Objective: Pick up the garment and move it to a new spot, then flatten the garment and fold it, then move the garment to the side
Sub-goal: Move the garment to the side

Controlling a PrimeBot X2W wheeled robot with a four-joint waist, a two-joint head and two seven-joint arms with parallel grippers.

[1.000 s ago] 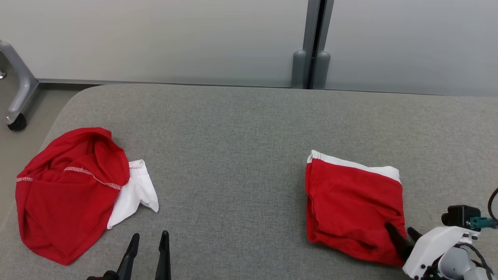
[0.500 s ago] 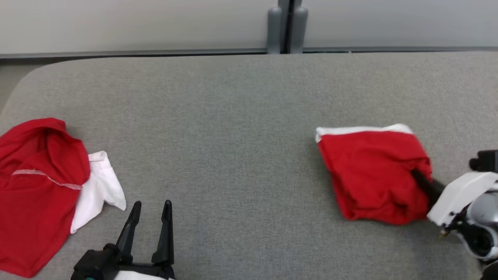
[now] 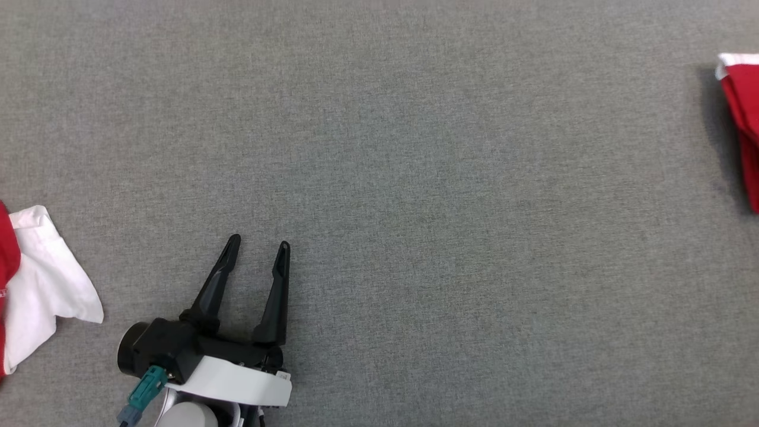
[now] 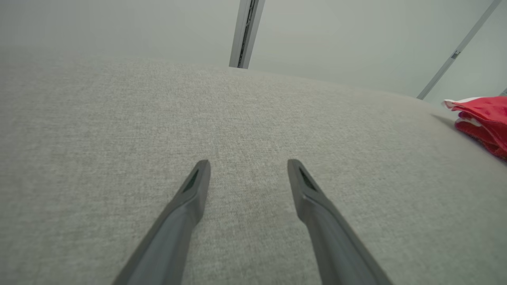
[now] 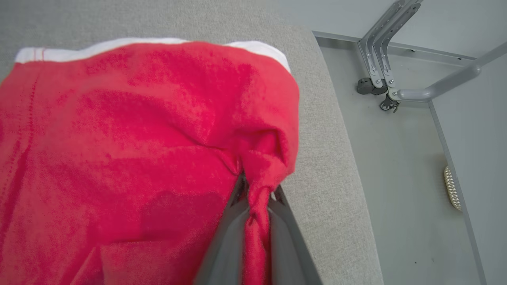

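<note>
The right gripper [image 5: 257, 189] has its jaws drawn to a narrow gap, pinching a bunched ridge at the edge of the folded red garment [image 5: 119, 138] with white trim. The garment rests on the grey padded table [image 5: 328, 158], close to its rounded right edge. The left gripper [image 3: 258, 242] stands spread wide, holding nothing, above bare table surface, well apart from the garment. A second red-and-white garment [image 3: 44, 284] lies at the far left

A bare lab or test room: a grey fabric-covered table [image 3: 415, 148] spans the head view, plain pale wall panels [image 4: 119, 23] line the top of the left wrist view, and a castored metal frame [image 5: 376, 59] stands on smooth grey floor [image 5: 396, 178], upper right of the right wrist view.
</note>
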